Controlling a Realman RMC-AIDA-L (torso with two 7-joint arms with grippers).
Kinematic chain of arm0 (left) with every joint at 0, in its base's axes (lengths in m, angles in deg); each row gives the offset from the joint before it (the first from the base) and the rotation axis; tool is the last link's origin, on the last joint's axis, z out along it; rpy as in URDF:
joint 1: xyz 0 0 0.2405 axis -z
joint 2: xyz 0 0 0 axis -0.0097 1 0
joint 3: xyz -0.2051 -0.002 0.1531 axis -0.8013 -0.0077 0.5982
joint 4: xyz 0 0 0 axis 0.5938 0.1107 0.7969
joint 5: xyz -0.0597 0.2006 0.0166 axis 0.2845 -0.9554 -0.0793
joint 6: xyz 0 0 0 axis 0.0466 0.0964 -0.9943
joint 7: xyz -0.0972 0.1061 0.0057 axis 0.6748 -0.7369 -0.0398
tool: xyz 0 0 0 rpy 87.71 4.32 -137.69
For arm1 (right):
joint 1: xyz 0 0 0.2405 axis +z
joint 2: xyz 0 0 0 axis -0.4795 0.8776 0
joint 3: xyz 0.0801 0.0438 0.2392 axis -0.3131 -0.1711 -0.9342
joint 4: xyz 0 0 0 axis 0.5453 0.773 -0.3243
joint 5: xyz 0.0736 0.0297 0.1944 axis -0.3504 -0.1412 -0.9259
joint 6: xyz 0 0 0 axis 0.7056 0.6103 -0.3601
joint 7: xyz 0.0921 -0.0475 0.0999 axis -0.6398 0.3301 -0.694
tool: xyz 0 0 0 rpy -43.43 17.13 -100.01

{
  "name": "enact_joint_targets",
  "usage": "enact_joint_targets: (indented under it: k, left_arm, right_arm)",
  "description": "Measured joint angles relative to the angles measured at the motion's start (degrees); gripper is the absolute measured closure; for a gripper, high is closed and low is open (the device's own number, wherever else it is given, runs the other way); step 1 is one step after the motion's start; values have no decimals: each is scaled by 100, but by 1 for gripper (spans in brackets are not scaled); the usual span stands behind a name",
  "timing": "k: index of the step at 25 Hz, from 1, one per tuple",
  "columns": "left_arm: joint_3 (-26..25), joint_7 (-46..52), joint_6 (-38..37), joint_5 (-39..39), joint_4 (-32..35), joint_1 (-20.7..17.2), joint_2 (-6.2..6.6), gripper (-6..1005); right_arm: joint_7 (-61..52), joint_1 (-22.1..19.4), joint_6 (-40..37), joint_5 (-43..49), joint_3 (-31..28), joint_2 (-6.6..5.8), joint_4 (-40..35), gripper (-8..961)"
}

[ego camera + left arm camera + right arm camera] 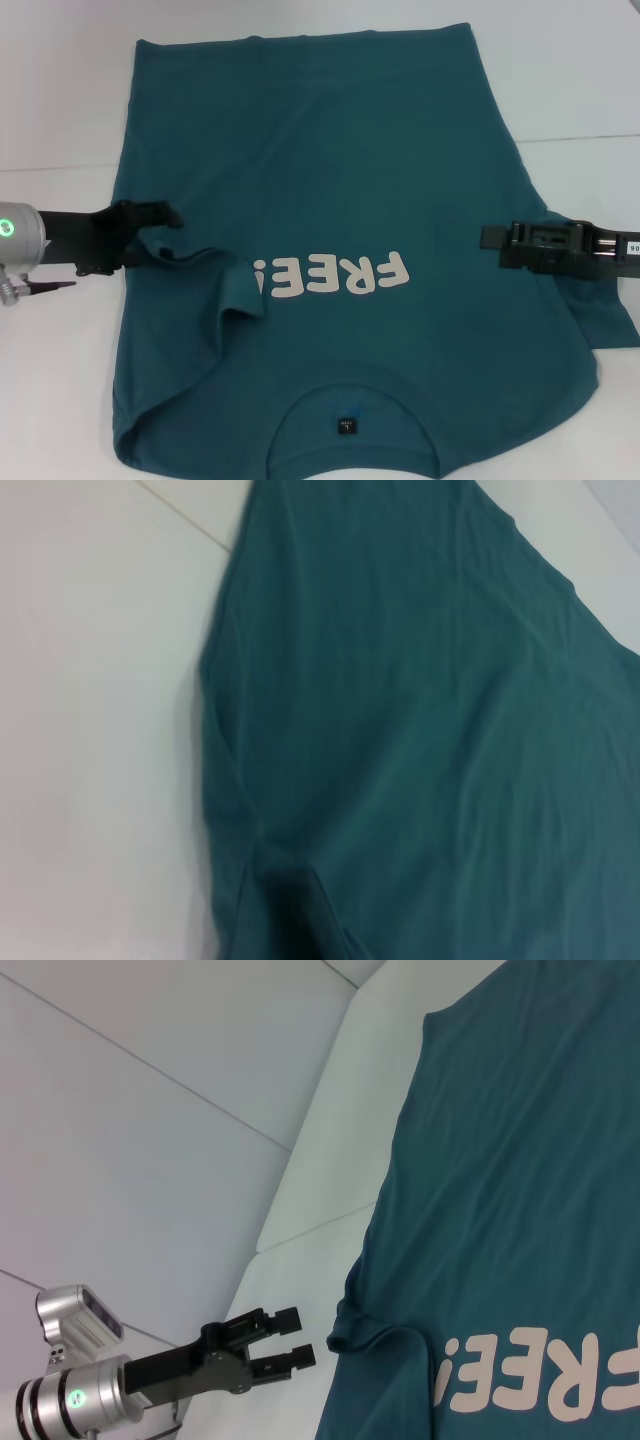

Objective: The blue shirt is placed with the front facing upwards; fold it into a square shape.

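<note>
Blue shirt (340, 200) on white table (60, 90); left sleeve rumpled.

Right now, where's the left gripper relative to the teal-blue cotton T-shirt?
In the head view, the left gripper sits at the left edge of the teal-blue cotton T-shirt, open, beside its folded-in sleeve and level with the white "FREE!" lettering.

Black hands (150, 215), silver green-lit wrist (15, 235)

— What colour is seen on the blue shirt (330, 170)?
— Teal-blue throughout, with the lettering "FREE!" (335, 276) printed in off-white and a small dark label (346, 427) at the neckline.
— And the surroundings?
— The table (60, 90) is seen white; both grippers are coloured black.
</note>
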Motion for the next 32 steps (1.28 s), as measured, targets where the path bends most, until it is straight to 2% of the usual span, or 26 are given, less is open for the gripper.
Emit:
enact_joint_targets:
  k: [1,9,15,19,22,24,28,32]
  left_arm:
    - [18,0,71,-4,-43,25,-6,111]
    - [67,-11,520,-7,-545,245,15,110]
    - [48,-157,718,150,-550,389,-99,111]
    - [31,-690,716,707,-547,557,-195,111]
    - [53,-857,500,942,-477,531,-202,111]
    - [23,-849,283,973,-376,398,-186,111]
    - [-14,-1138,-429,1264,157,-166,-182,111]
    - [-50,-2472,-1697,1922,711,-836,-168,112]
  right_arm:
    - [0,-2,0,0,1,0,0,136]
    - [0,-15,1,4,9,0,0,139]
    - [45,-16,-1,4,-9,17,0,142]
    - [56,0,6,-5,15,34,0,144]
    - [69,11,17,-3,20,38,0,145]
    - [99,12,21,-6,17,35,0,146]
    - [289,12,17,-11,17,24,-7,147]
    - [499,11,-30,-13,25,5,-8,149]
